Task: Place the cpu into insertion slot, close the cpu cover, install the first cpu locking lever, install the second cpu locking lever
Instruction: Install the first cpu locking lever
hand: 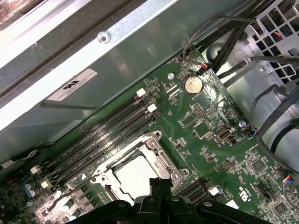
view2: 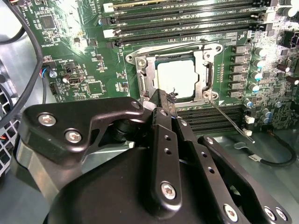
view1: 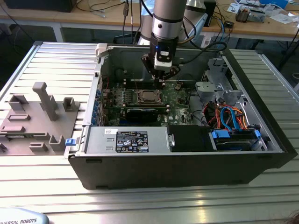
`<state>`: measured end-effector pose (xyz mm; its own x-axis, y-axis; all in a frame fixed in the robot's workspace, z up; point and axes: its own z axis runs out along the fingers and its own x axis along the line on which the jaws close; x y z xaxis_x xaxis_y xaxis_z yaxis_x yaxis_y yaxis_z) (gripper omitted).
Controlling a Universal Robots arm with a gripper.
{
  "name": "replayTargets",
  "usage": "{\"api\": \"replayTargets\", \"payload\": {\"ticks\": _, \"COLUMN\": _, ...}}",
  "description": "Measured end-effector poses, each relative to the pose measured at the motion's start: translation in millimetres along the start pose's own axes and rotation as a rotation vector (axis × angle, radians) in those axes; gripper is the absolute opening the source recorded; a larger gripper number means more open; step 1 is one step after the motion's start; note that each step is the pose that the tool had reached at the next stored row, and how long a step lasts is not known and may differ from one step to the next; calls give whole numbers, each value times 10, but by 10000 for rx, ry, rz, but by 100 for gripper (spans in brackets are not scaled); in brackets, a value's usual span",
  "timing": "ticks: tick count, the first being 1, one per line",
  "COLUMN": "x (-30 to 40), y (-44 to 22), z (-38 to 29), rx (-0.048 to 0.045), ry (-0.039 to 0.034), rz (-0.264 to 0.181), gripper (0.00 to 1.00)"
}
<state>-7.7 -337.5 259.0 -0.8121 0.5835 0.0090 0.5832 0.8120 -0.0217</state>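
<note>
While the arm reached down into the open computer case at the centre of the exterior view, the gripper hung just over one corner of the insertion slot on the green circuit board. Its jaws were pressed together, with nothing visibly pinched between them. The cpu lay flat inside the slot. Its pale metal top showed through the window of the cpu cover, which appeared folded down over it. One thin lever rod ran along the slot's side nearest the memory slots. A second rod slanted away from a slot corner and looked unlatched, though whether either was hooked could not be told for certain. Seating the chip and closing the cover were therefore judged complete, and the step in hand was taken to be the locking levers. That work called for the closed tips to bear squarely on a narrow, springy rod and guide it under its catch without slipping onto nearby board components. Grey fixture blocks stood on the ribbed worktop at the exterior view's left, beside the case.
</note>
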Motion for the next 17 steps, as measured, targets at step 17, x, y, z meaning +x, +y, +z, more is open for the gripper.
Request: {"api": "replayTargets", "payload": {"ticks": 17, "x": 0, "y": 0, "z": 0, "rx": 2, "ry": -6, "rz": -300, "gripper": 11}}
